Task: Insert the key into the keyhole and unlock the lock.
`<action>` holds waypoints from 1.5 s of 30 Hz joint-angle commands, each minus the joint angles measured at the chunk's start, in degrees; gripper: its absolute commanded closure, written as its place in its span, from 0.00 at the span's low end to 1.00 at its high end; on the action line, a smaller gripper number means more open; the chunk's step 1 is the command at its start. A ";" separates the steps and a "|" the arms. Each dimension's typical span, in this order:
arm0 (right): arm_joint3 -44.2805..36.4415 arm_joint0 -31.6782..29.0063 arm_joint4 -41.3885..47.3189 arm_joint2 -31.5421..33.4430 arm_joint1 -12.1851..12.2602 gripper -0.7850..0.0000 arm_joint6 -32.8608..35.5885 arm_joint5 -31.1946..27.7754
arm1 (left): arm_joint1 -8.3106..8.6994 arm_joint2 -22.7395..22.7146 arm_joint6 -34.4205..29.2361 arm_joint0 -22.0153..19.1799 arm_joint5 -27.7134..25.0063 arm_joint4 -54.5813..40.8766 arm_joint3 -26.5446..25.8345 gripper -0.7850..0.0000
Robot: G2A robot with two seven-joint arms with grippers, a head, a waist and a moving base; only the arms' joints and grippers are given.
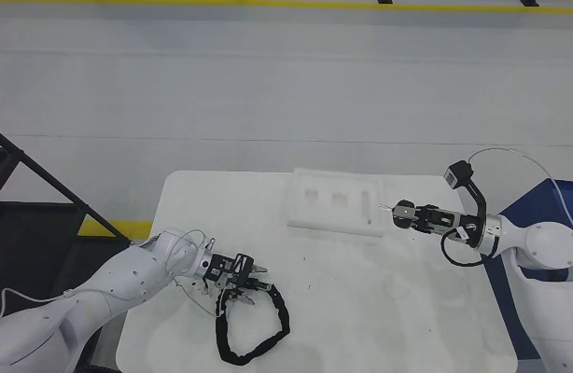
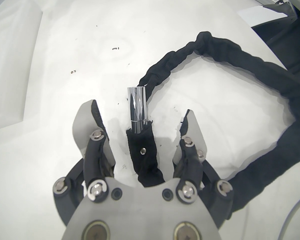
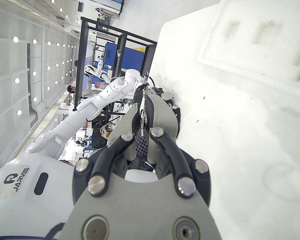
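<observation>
The lock is a black fabric-sleeved chain point(image 1: 258, 331) lying in a loop on the white table's near left part. Its chrome cylinder end point(image 2: 137, 106) sticks out of the sleeve. My left gripper point(image 2: 141, 108) is open, with one finger point(image 2: 95, 121) on each side of the cylinder and neither touching it. In the top view that gripper point(image 1: 256, 276) sits at the loop's upper end. My right gripper point(image 1: 398, 213) hovers at the table's right, beside the foam tray, shut on the small metal key point(image 3: 143, 116). The key's blade points towards the left arm.
A white foam tray point(image 1: 338, 200) with rectangular recesses lies at the table's back middle; it also appears in the right wrist view point(image 3: 252, 41). The table's edge point(image 1: 137, 308) runs close to the left arm. Bare tabletop point(image 1: 380, 298) separates the two grippers.
</observation>
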 commanded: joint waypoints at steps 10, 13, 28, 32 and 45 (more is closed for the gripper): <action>0.00 0.00 0.00 0.00 0.00 1.00 0.00 0.00 | -1.03 -0.25 0.23 0.04 -0.50 2.09 1.08 0.53; 0.00 0.00 0.00 0.00 0.00 1.00 0.00 0.00 | -1.37 -0.37 -0.43 0.16 -0.45 2.36 1.20 0.52; 0.00 0.00 0.00 0.00 0.00 1.00 0.00 0.00 | -1.77 -2.01 3.34 0.69 -0.69 1.47 2.58 1.00; 0.00 0.00 0.00 0.00 0.00 1.00 0.00 0.00 | -1.35 -2.32 6.80 0.68 -0.90 2.03 1.99 1.00; 0.00 0.00 0.00 0.00 0.00 1.00 0.00 0.00 | 2.64 -2.90 7.67 0.47 -0.78 -9.87 -8.90 1.00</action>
